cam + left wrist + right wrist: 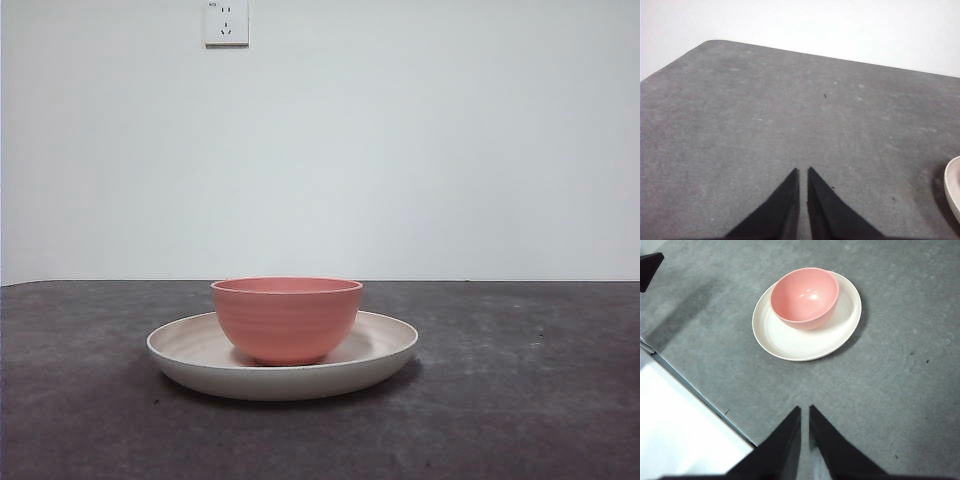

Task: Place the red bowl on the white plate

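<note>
Red bowl (287, 318) upright inside white plate (190, 355), off-centre. Placement judged done. Right gripper (805, 412) well clear of plate, pressed together, empty; left gripper (803, 174) likewise. Best: leave untouched.

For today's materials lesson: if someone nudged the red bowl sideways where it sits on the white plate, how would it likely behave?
The red bowl looks stiff and matte, so it would probably slide, not flex. Its base is narrower than its mouth, so a high push might tip it. The white plate has a raised rim that would likely stop it.
</note>
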Controlling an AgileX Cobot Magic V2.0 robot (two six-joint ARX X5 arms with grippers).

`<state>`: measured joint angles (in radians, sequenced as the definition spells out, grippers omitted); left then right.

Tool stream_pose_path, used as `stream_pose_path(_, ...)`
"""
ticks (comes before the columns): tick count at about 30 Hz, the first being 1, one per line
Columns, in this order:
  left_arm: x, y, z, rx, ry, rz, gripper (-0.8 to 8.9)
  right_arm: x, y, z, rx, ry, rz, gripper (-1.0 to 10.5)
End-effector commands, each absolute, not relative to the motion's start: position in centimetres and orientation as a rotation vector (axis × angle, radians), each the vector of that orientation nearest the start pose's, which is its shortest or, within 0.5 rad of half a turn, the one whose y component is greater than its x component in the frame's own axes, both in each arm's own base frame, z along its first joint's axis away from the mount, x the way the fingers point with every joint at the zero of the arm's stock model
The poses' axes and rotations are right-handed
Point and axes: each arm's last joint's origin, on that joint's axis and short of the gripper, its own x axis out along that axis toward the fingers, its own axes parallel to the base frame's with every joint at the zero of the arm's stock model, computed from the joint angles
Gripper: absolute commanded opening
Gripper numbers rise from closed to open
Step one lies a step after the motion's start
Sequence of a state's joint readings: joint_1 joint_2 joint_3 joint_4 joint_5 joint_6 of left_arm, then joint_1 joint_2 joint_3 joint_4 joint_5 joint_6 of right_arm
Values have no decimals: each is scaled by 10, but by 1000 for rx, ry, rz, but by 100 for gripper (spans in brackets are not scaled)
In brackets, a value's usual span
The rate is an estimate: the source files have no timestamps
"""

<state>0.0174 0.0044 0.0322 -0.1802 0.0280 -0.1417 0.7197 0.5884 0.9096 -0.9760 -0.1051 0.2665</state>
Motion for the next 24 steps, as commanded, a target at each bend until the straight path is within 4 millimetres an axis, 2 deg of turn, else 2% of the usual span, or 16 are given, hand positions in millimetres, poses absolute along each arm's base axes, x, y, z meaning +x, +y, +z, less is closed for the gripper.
stream_pose_path(1, 96, 1, 149, -147, 178, 7, 27, 66, 63, 328, 47, 730, 709, 22)
stream_pose_path(11, 96, 1, 149, -147, 178, 7, 27, 65, 61, 328, 53, 722, 703, 22)
stream_pose_path(15, 96, 1, 149, -147, 179, 7, 27, 68, 56, 324, 79, 715, 647, 22)
stream_pose_path(19, 96, 1, 149, -147, 178, 7, 27, 82, 48, 302, 92, 612, 521, 22)
stream_pose_path(24, 96, 1, 149, -147, 178, 7, 27, 97, 29, 259, 156, 363, 329, 22)
